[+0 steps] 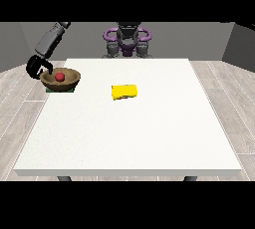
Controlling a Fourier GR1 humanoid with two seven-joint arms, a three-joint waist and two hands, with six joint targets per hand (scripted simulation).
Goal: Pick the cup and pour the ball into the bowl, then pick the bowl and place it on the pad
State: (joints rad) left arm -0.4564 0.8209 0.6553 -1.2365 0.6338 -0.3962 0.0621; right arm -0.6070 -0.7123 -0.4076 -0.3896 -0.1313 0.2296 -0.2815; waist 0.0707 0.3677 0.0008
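A brown bowl (62, 79) rests on a green pad (49, 89) near the table's left edge, and a red ball (60, 77) lies inside the bowl. At the view's left, the black hand (36, 66) is at the bowl's left rim with its fingers curled over that rim. The yellow cup (124, 91) lies on its side near the middle of the table, apart from the bowl. No hand shows at the view's right.
The white table (129, 133) stretches wide toward the camera. The robot's torso (127, 41) stands behind the far edge. The grey arm (51, 39) reaches down from the upper left to the bowl.
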